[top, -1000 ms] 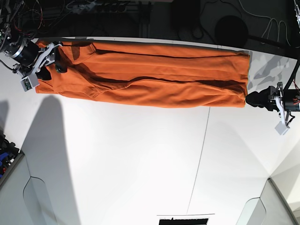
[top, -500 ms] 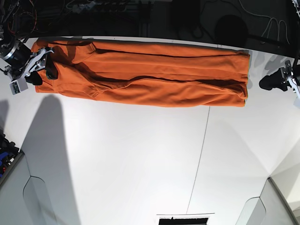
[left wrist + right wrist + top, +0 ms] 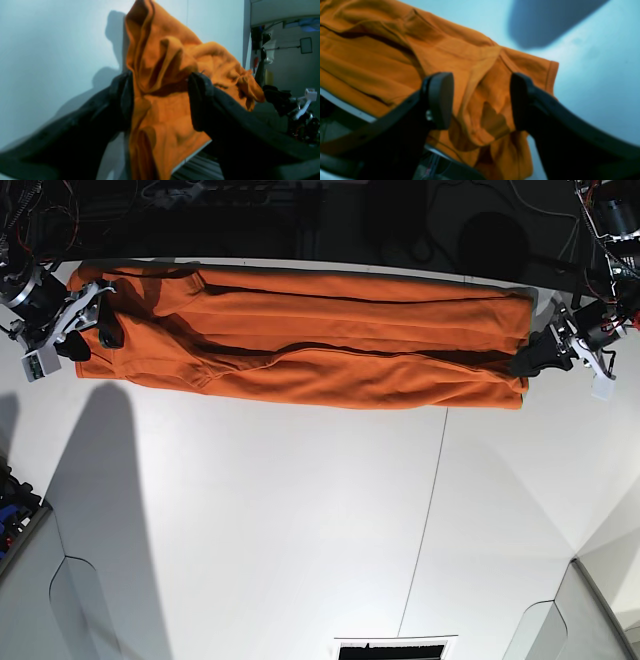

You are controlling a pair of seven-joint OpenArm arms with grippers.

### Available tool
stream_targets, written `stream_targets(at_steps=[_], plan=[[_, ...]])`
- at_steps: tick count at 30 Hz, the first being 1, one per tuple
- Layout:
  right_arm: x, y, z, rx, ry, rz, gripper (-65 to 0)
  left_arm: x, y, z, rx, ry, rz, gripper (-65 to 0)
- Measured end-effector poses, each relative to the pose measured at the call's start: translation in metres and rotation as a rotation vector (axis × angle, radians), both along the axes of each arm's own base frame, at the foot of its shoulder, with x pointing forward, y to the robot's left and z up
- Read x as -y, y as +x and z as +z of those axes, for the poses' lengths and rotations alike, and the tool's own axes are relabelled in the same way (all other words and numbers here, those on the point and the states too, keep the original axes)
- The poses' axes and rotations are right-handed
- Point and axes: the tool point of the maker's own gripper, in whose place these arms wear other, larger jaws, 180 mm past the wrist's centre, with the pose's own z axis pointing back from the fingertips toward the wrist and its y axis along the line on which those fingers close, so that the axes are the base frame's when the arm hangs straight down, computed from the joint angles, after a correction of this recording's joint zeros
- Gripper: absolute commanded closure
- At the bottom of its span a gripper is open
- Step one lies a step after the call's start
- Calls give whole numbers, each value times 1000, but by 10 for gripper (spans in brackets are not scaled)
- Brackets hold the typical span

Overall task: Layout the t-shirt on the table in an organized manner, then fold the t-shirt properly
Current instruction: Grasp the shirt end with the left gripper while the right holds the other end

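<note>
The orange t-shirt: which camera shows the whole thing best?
The base view: the t-shirt lies there end to end along the table's far edge. The two wrist views show only bunched ends between open fingers.

The white tabletop (image 3: 300,510) carries one thing: the orange t-shirt (image 3: 310,345), folded lengthwise into a long narrow band along the far edge, reaching nearly from one far corner to the other. A thin dark seam (image 3: 425,520) runs across the tabletop from the shirt toward the near edge.
</note>
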Motion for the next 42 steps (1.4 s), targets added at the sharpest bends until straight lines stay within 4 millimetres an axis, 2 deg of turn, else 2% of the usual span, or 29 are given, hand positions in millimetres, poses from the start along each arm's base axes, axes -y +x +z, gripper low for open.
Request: stream_targets(at_steps=[5,7,11,14,19,23,26,31,38,42], plan=[[0,0,0,0,-1,0,-351,16,3,-5,15,-22,7,-359],[0,0,0,-1,-1,0,-351,22,7,-4,37,-43,12,-326],[0,0,0,-3,-2,0,-351,22,8,-4,39,-42,16,-116],[0,0,0,-3,-2,0,-351,22,8,-6,36,-33,16,0],[0,0,0,-1,-1,0,-351,22,7,-8,28,3,-2,0],[-3,2,3,12,21,0,-351,23,7,-5,14,110,-67,0],[-3,3,4,15,24,0,-351,35,6,2,29,177,-137,0],[-3,9,8,33,23,-1,-351,29,20,31,116,270,-173,0],[-3,19,16,68,27,0,-351,30,18,31,113,280,-182,0],[-6,21,19,77,53,1,-351,33,25,47,166,319,-203,0]])
